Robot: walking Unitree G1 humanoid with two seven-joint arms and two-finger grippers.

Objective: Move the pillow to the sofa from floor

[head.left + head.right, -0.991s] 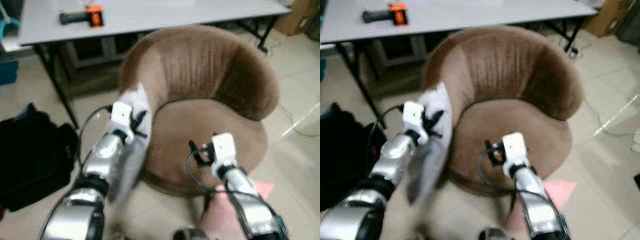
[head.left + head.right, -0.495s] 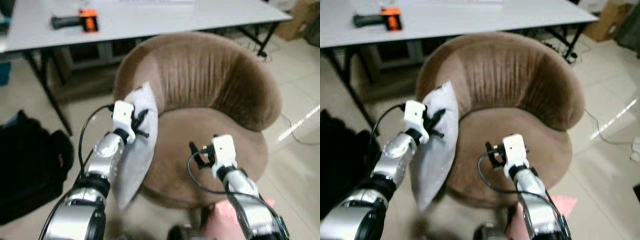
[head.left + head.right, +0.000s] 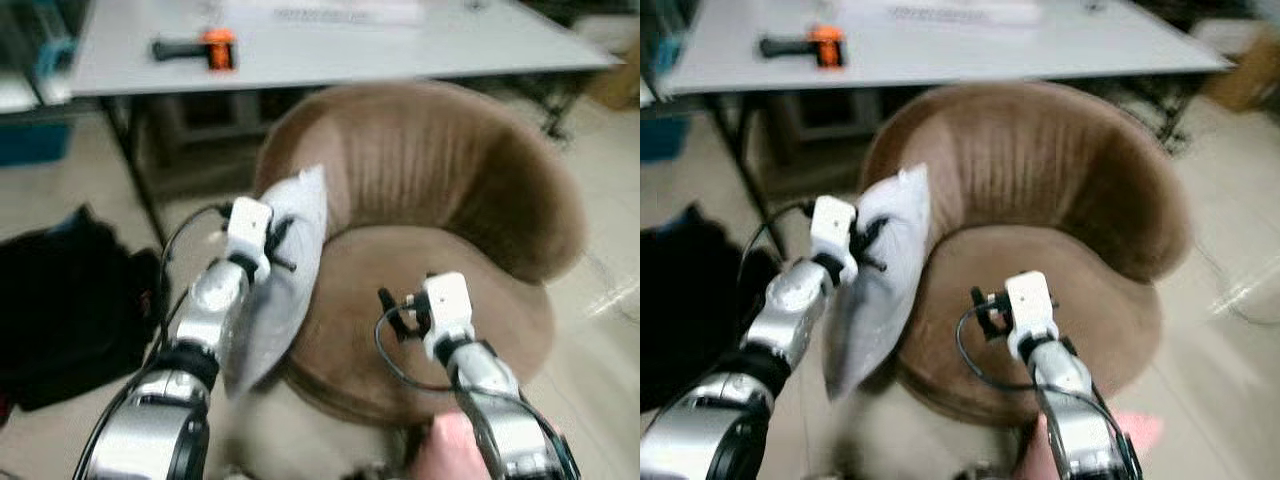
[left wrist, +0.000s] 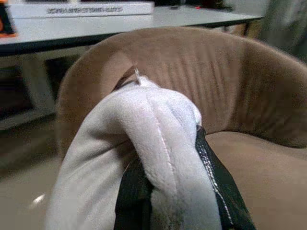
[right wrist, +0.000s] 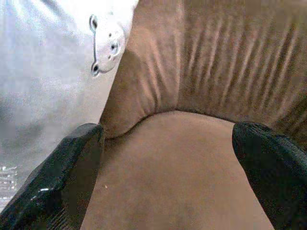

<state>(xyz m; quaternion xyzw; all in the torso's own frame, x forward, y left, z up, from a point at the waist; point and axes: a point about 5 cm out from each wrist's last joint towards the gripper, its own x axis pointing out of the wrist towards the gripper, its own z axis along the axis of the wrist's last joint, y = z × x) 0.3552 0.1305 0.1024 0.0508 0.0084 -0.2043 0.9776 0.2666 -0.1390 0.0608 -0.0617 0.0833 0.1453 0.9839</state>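
Observation:
A white pillow [image 3: 278, 290] hangs upright from my left gripper [image 3: 281, 232], which is shut on its top corner. It hangs against the left edge of the round brown sofa chair [image 3: 430, 210]. In the left wrist view the black fingers [image 4: 218, 191] pinch the white plush pillow [image 4: 158, 139], with the brown chair back [image 4: 225, 81] behind. My right gripper [image 3: 392, 312] hovers open over the front of the brown seat [image 3: 400, 300]. Its two black fingertips [image 5: 72, 167] stand wide apart in the right wrist view, with the seat [image 5: 177, 172] between them and the pillow [image 5: 53, 72] to one side.
A grey table [image 3: 330, 45] stands behind the chair, with a black and orange tool [image 3: 195, 48] on it. A black bag [image 3: 65, 300] lies on the tiled floor to the left. A table leg [image 3: 140, 190] runs down near the pillow.
The whole view has shifted, so the camera moved. The pillow stays held by my left gripper and sits slightly further over the chair's left edge. The right gripper has moved too, at about the same height.

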